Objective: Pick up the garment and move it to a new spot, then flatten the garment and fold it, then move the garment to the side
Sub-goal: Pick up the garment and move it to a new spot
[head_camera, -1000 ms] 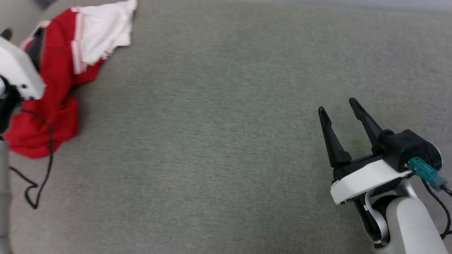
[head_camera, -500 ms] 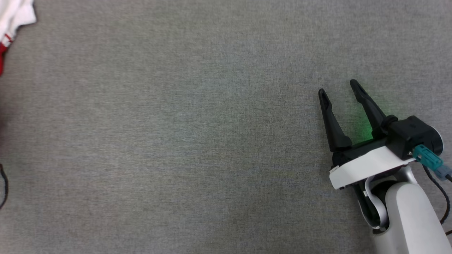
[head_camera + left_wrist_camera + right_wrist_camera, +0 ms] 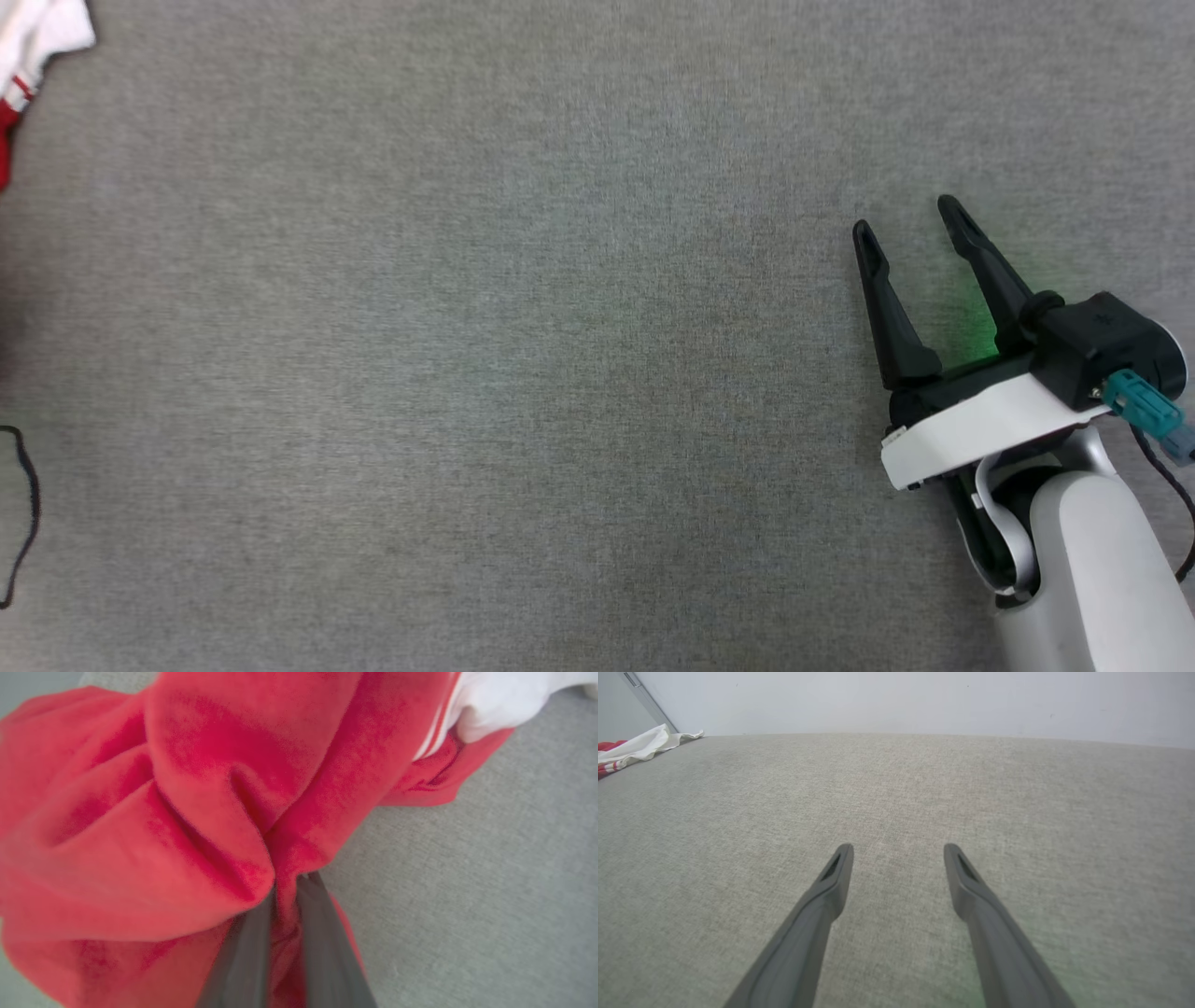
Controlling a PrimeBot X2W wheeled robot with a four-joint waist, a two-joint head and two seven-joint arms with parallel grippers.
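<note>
Two fingers of my left gripper (image 3: 287, 887) pinch a red fold of the garment (image 3: 187, 788), bunched across that wrist view's upper left. My right gripper (image 3: 906, 217) stands spread at the head view's lower right, well apart from it.

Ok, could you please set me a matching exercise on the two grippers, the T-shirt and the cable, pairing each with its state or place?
Things:
1 left gripper
2 right gripper
3 T-shirt
4 cable

States or places:
A open above the bare grey surface
B bunched up, red and white
C black, at the head view's left edge
D shut on red fabric

Pairs: 1-D, 2-A, 3-B, 4-C.
</note>
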